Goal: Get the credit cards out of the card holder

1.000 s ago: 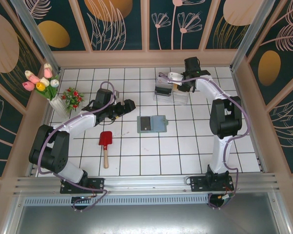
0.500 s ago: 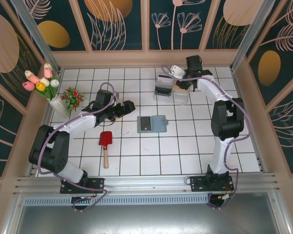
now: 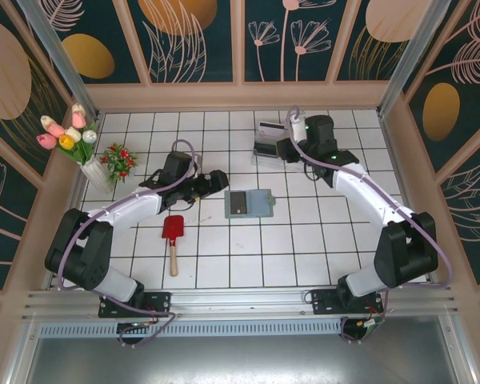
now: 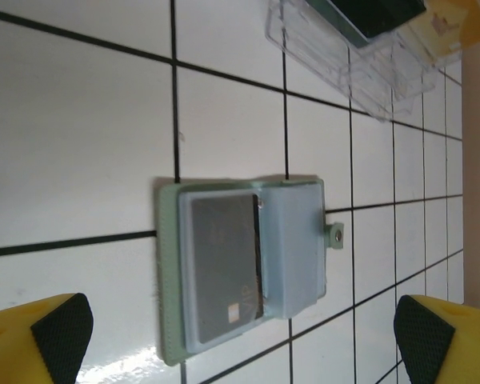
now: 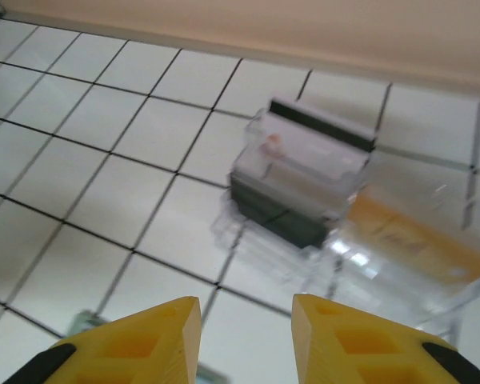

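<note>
Tiles look slick: the open card holder mid-table may skid when the left gripper, spread wide beside it, tugs the dark credit card tucked in its pocket, since the right gripper, parted and empty near the clear boxes, pins nothing.

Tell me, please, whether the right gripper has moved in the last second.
Yes: the right gripper has drawn back from the far wall toward the wallet.

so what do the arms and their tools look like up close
The left arm and right arm are white links with black joints, a lilac cable along each. The left tool and right tool have black bodies and yellow fingers with black pads.
</note>
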Robot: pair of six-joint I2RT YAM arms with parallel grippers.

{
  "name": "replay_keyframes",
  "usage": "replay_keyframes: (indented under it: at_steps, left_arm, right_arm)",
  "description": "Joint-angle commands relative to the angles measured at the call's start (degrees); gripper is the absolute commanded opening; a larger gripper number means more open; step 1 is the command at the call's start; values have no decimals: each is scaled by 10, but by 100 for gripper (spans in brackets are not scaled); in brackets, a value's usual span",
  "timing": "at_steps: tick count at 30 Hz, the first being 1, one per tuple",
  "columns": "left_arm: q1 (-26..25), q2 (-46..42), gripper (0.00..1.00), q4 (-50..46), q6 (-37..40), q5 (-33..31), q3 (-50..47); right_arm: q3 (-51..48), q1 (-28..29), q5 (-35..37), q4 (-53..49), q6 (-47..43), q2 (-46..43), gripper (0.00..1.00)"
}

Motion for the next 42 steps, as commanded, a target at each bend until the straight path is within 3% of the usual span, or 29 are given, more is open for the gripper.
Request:
replay_keyframes:
  at_steps: [1, 4, 9, 14, 21, 34, 42]
  left_arm:
    - [-20, 18, 97, -7, -17, -6, 21]
    - [-34, 31, 96, -2, -29, -10, 30]
    - [-42, 40, 91, 17, -52, -8, 23]
    - [-44, 55, 87, 39, -61, 6, 18]
    - [-46, 86, 73, 50, -65, 18, 27]
    - [-48, 141, 39, 45, -63, 38, 50]
    - [-48, 158, 36, 38, -55, 32, 57]
  right_arm:
    - [-27, 24, 17, -11, 171, -16, 36]
    - [-59, 30, -15, -1, 259, -21, 37]
    - [-155, 43, -134, 123, 368, -14, 40]
    - [-177, 79, -144, 174, 412, 30, 40]
    - [-146, 110, -156, 178, 430, 107, 26]
    - [-115, 125, -130, 137, 421, 170, 19]
    - [-108, 129, -118, 121, 413, 188, 18]
